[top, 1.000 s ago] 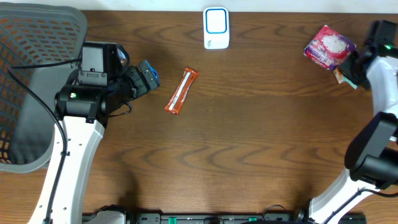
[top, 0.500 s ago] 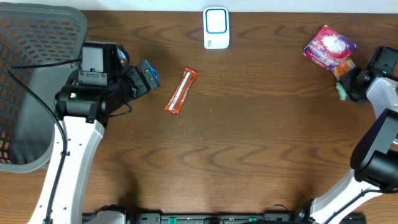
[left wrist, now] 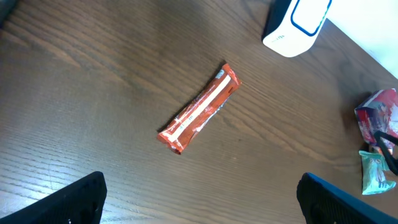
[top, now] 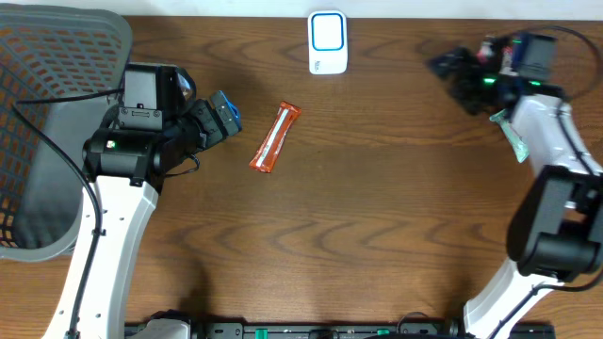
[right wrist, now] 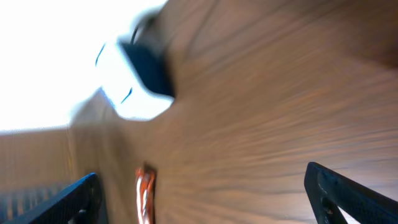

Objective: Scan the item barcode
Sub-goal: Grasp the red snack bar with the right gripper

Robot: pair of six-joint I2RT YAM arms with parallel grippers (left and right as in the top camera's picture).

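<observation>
Jaws left and right gape wide, empty; bar (top: pixel 274 137) lies on table (top: pixel 377 235), seven o'clock from scanner (top: pixel 328 42); pickup, scan seemingly remain.

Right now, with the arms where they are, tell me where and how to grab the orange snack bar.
Pinch the orange snack bar mid-length, across its narrow width, coming straight down from above. It lies flat on the table, long, thin and slanted, so turn the jaws square to its long axis. The open left gripper looks nearest.
</observation>
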